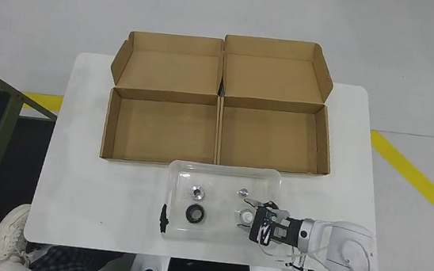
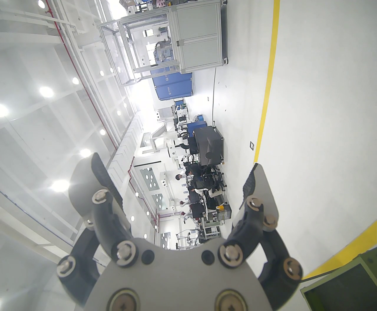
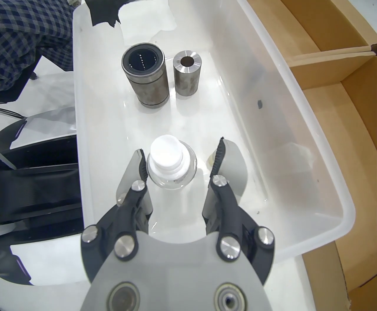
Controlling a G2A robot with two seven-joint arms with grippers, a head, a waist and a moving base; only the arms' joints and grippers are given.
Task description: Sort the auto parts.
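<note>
A clear plastic bin [image 1: 181,172] stands on the white table in front of two cardboard boxes. Inside it, a large linear bearing [image 3: 145,76] with a dark rim stands upright beside a smaller steel sleeve [image 3: 187,73]. A white stepped cap on a clear round base [image 3: 169,163] sits between the fingers of my right gripper [image 3: 181,159], which is open; one finger is close against it and the other stands apart. A small part [image 3: 209,160] is mostly hidden behind that other finger. My left gripper [image 2: 176,165] is open with nothing in it, facing the room.
The left cardboard box [image 1: 162,130] and the right cardboard box [image 1: 272,137] lie open behind the bin, lids folded back. A dark scrap [image 1: 163,217] sticks to the bin's left wall. Bare table lies to both sides of the bin.
</note>
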